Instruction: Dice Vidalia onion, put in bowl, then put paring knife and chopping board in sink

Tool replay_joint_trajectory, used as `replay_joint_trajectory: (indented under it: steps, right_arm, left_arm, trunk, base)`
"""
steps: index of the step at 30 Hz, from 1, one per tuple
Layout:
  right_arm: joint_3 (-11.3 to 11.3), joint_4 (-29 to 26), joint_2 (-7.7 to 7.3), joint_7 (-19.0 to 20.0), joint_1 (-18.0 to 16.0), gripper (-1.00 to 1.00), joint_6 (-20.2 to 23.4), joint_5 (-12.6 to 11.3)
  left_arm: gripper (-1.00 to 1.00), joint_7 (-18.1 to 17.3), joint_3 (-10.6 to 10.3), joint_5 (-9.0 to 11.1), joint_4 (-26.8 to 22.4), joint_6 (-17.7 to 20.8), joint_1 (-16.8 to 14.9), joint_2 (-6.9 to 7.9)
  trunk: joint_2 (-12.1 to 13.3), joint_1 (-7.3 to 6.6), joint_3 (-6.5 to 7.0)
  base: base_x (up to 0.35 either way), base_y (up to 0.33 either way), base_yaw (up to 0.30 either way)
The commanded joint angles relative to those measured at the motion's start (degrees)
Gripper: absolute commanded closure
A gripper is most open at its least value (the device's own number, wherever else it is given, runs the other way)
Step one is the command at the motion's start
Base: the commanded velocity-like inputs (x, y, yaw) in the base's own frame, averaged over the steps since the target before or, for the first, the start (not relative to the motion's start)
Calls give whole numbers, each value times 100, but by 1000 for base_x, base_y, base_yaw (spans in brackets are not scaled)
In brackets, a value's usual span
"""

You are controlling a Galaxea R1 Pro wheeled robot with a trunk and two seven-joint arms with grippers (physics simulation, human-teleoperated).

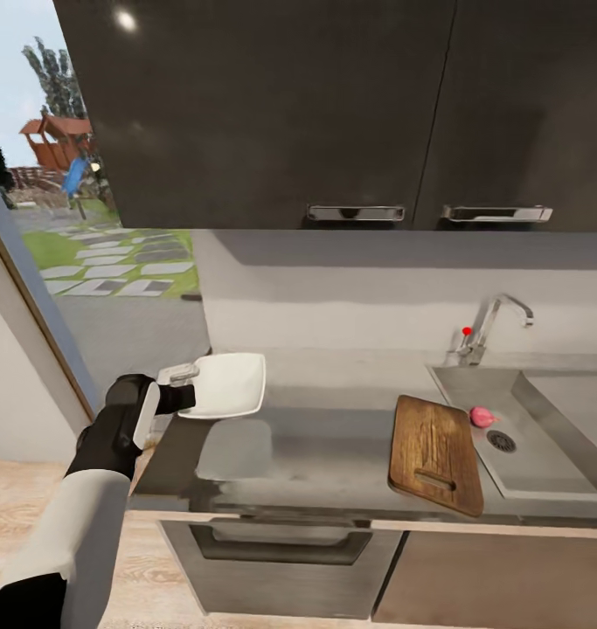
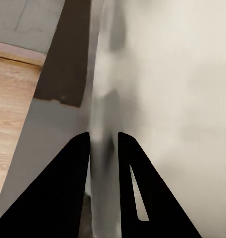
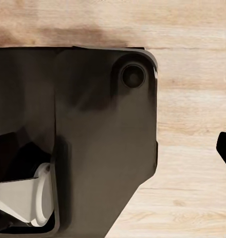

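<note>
While lifted just clear of the grey tabletop [image 1: 333, 454] at the far left, gripped level by the rim in the left end effector [image 1: 186, 376], fingers [image 2: 73, 193] closed on the white bowl [image 1: 228, 383], probably to carry it nearer the work. Further right, laid flat at the near edge with the slot handle nearest: the chopping board [image 1: 433, 454], hard by the sink [image 1: 543, 476], handy for dicing. Rightmost, resting in the basin beside the drain, not yet fetched: the Vidalia onion [image 1: 482, 417]; cannot tell whether the right end effector is open or closed.
</note>
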Motion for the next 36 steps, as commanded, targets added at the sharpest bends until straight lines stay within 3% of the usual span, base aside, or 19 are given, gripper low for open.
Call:
replay_joint_trajectory:
  steps: [1,16,25,29,36]
  right_arm:
    - [2,-4,0,4,0,-100,-14,-8]
    - [2,-4,-9,34,0,-100,-17,-8]
    - [0,-8,-62,414,0,-100,-44,-3]
    - [-57,-12,-59,402,0,-100,-19,0]
    - [-404,-13,-55,390,0,-100,-8,1]
  left_arm:
    - [100,-2,6,23,3,24,-6,-1]
    - [100,-14,7,25,83,24,-6,-1]
    - [100,-35,-31,40,101,32,-6,-22]
    - [100,-37,-35,40,121,32,-6,-26]
    - [100,-44,-116,41,167,33,-6,-26]
  trunk:
    - [-12,3,-12]
    - [-12,3,-12]
    - [-12,3,-12]
    - [-12,3,-12]
    - [-12,3,-20]
  base:
    - [0,0,218]
    - [0,0,43]
    - [0,0,0]
    - [0,0,0]
    - [0,0,0]
